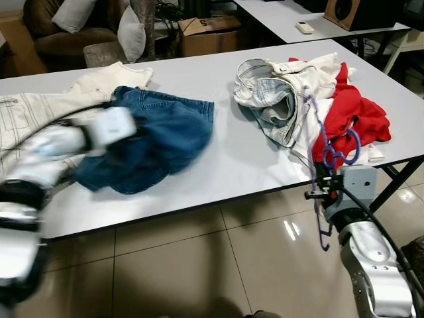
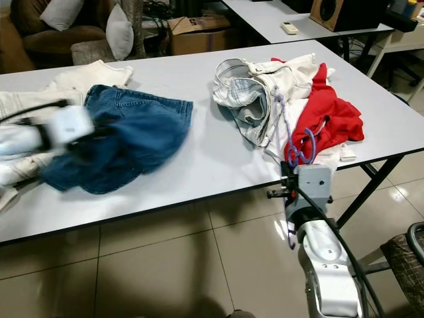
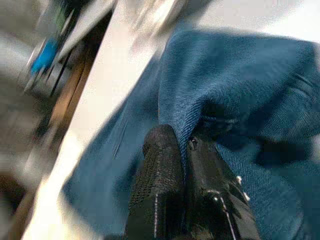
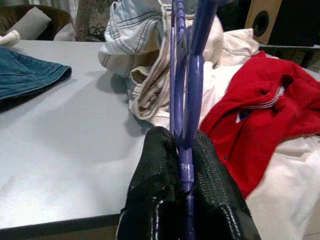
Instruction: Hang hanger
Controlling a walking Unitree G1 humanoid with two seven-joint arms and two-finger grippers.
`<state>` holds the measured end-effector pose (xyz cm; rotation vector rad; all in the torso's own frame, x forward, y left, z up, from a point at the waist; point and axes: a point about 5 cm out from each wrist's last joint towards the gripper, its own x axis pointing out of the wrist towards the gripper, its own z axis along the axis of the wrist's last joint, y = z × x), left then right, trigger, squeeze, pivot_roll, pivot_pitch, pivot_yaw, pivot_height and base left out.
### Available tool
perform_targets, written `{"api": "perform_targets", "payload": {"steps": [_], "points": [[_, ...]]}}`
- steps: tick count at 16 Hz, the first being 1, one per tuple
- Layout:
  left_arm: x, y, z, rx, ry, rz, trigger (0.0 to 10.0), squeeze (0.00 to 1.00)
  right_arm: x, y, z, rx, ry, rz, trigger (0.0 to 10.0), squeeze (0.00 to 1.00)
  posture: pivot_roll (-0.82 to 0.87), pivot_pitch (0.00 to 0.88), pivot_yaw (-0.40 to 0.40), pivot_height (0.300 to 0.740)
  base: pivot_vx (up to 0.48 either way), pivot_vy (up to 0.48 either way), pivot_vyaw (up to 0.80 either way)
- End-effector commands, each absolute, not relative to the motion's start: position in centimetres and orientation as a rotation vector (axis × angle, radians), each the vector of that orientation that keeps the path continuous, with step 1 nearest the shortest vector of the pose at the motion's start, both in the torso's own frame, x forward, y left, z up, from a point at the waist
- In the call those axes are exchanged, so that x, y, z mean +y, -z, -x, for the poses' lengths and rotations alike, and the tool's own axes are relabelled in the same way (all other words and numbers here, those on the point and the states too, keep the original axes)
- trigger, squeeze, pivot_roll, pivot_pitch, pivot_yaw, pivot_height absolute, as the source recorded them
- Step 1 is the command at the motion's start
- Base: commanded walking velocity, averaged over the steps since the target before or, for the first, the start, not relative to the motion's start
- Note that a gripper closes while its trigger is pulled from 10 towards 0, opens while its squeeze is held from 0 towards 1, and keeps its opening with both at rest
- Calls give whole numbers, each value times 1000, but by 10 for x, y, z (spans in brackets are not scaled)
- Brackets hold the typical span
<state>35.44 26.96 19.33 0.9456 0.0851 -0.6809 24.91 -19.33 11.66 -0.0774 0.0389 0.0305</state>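
A purple hanger (image 1: 319, 142) stands upright at the table's front right edge, its hook curling in front of the red garment (image 1: 354, 116). My right gripper (image 1: 322, 187) is shut on the hanger's middle; the right wrist view shows both black fingers (image 4: 155, 170) pinching the purple bar (image 4: 184, 100). On the left lies a pair of blue jeans (image 1: 162, 136). My left gripper (image 3: 182, 145) is shut on a fold of that denim (image 3: 240, 85), and its blurred arm (image 1: 79, 139) reaches over the table's left side.
A heap of white and pale checked clothes (image 1: 278, 89) lies beside the red garment on the white table (image 1: 218, 172). A cream garment (image 1: 40, 99) covers the far left. Behind stand a cardboard box (image 1: 209, 33), cushions and a second table. Tiled floor lies below.
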Motion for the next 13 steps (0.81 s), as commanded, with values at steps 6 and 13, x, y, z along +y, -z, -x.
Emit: {"api": "perform_targets", "payload": {"steps": [6, 13], "points": [[328, -157, -340, 507, 355, -818, 10000, 1000, -182, -115, -257, 24, -64, 58, 10000, 0, -141, 0, 38, 740, 0, 0, 0], [367, -171, -327, 551, 129, -779, 10000, 1000, -178, -112, -263, 33, -87, 50, 10000, 0, -101, 0, 25, 740, 0, 0, 0]]}}
